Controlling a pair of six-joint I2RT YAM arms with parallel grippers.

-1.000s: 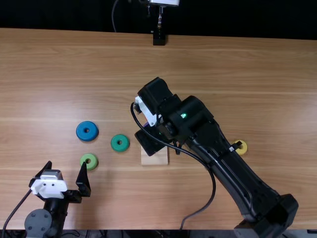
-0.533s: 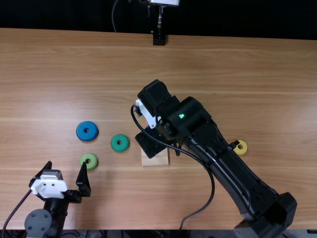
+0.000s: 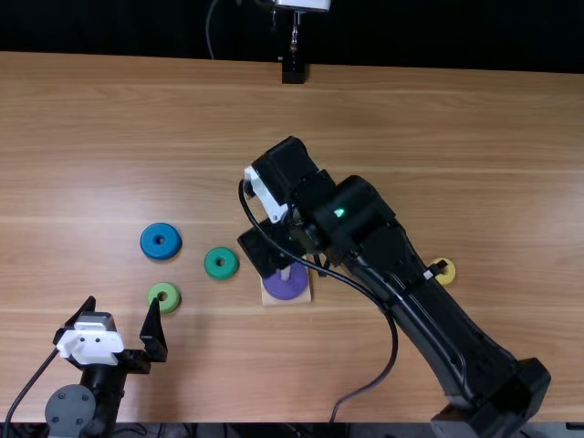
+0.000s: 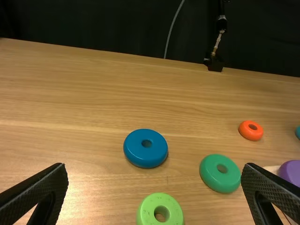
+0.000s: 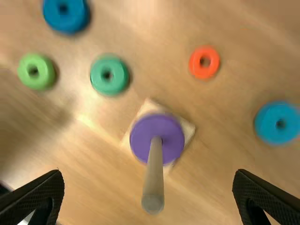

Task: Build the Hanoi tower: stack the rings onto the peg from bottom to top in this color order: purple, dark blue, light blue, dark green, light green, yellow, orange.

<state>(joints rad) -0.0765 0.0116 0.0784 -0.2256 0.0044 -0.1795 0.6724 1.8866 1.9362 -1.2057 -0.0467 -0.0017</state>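
The right gripper [image 3: 266, 255] reaches over the wooden base [image 3: 301, 297], hiding part of it. In the right wrist view the right gripper [image 5: 149, 194] is open above the peg [image 5: 153, 180], and the purple ring [image 5: 173, 138] lies around the peg on the base. My left gripper [image 3: 114, 319] stays low at left; in its wrist view the left gripper [image 4: 154, 187] is open and empty. Left of the base lie the dark blue ring [image 3: 148, 242], dark green ring [image 3: 221, 275] and light green ring [image 3: 152, 292]. Elsewhere are the yellow ring [image 3: 447, 277], orange ring [image 5: 195, 68] and light blue ring [image 5: 267, 131].
The right arm stretches diagonally across the table [image 3: 438, 128], with a loose cable looping beside it. A black stand [image 3: 293, 71] is at the table's far edge.
The right gripper has shifted slightly left and away from the near edge, uncovering the purple ring on the base. The left arm has kept still, and the loose rings lie where they were.
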